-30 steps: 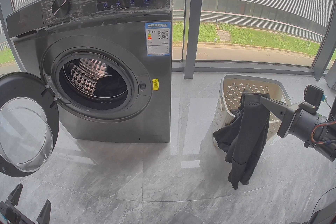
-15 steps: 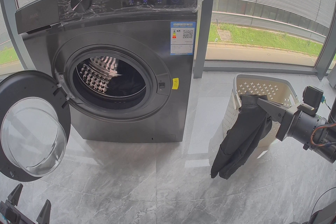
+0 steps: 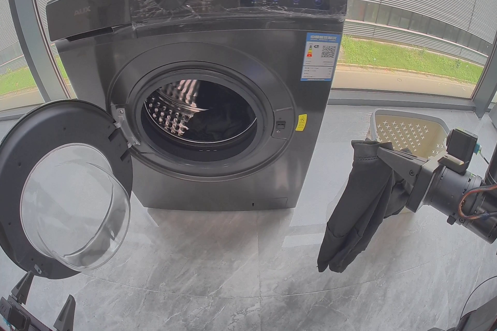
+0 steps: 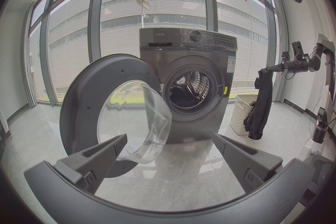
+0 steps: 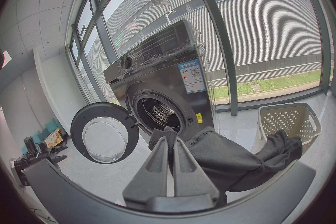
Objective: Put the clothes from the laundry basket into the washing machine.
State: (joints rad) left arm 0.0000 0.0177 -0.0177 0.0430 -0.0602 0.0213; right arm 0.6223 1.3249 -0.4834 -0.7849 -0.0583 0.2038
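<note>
- A dark grey garment [image 3: 362,202] hangs in the air from the right gripper [image 3: 384,154], whose fingers are pinched tight on its upper edge.
- The cloth droops in long folds, its lowest end clear of the pale marble floor [image 3: 217,265]. It hangs between the washing machine and the laundry basket.
- The cream laundry basket [image 3: 410,116], with star-shaped holes in its wall, stands on the floor behind the garment, by the window.
- The grey front-loading washing machine [image 3: 207,45] stands to the left of the basket. Its round door [image 3: 57,140] is swung fully open to the left, showing the steel drum [image 3: 176,109].
- A dark shape lies inside the drum, possibly cloth; the shadow makes it hard to tell.
- The left gripper [image 4: 168,137] is held in the air well above the floor in front of the open door, its two fingers spread wide and holding nothing.
</note>
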